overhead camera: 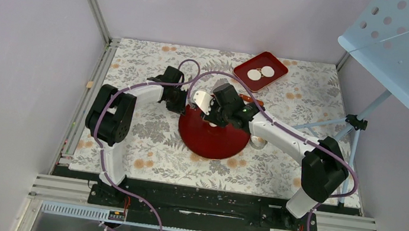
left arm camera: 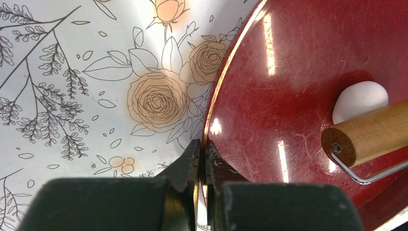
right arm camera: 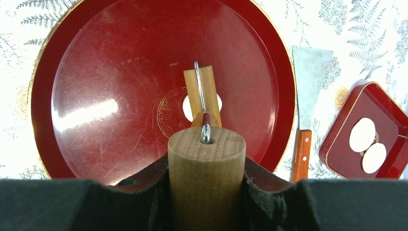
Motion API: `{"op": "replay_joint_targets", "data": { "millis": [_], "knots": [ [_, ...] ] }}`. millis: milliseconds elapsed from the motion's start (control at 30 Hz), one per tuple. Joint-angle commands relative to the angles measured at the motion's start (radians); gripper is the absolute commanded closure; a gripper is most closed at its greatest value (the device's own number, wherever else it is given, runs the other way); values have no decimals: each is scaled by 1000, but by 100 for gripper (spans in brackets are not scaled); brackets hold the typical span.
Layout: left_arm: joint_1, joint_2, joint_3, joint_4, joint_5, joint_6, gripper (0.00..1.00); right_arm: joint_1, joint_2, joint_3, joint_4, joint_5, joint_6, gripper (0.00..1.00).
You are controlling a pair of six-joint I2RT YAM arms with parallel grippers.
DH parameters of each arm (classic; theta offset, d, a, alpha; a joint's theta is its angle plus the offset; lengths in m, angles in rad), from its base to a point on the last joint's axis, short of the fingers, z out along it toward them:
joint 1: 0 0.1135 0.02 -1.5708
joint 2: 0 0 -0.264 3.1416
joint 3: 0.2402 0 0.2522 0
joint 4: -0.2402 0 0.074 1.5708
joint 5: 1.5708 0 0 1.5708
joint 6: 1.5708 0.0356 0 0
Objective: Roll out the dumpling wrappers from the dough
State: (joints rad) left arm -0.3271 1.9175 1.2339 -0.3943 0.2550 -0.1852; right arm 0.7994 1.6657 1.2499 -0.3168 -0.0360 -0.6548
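Left claw [left arm camera: 202,161] pinching red plate [left arm camera: 298,57] rim | right claw [right arm camera: 207,190] clamped around roller [right arm camera: 207,163] handle | roller on dough [left arm camera: 358,98]

The dough [left arm camera: 358,98] — a small white lump on the plate [left arm camera: 288,72]; two dumpling wrappers [right arm camera: 362,134] lie flat in the tray [right arm camera: 380,110].

in the right wrist view the roller [right arm camera: 211,94] lies across the dough [right arm camera: 187,109], leaving only white slivers on either side; from above, the right hand [overhead camera: 216,116] covers both almost altogether; the left wrist view cuts the red plate [left arm camera: 298,72] off at top and right, and the roller's far end too; the scraper [right arm camera: 310,72] has its handle's end sunk behind that hand's blurred dark bulk; the small tray [right arm camera: 353,103] loses a corner to the edge.
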Motion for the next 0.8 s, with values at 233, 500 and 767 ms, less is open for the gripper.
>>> {"op": "replay_joint_targets", "data": {
  "millis": [233,500,767],
  "knots": [
    [13,-2,-22,-23,-17,2,100,7,72,23,-188,-39,-30,100],
    [15,-3,-23,-23,-13,2,100,6,89,29,-226,-46,-41,100],
    [17,-2,-23,-22,-7,1,100,-18,112,42,-245,-72,-25,100]
  ]
}}
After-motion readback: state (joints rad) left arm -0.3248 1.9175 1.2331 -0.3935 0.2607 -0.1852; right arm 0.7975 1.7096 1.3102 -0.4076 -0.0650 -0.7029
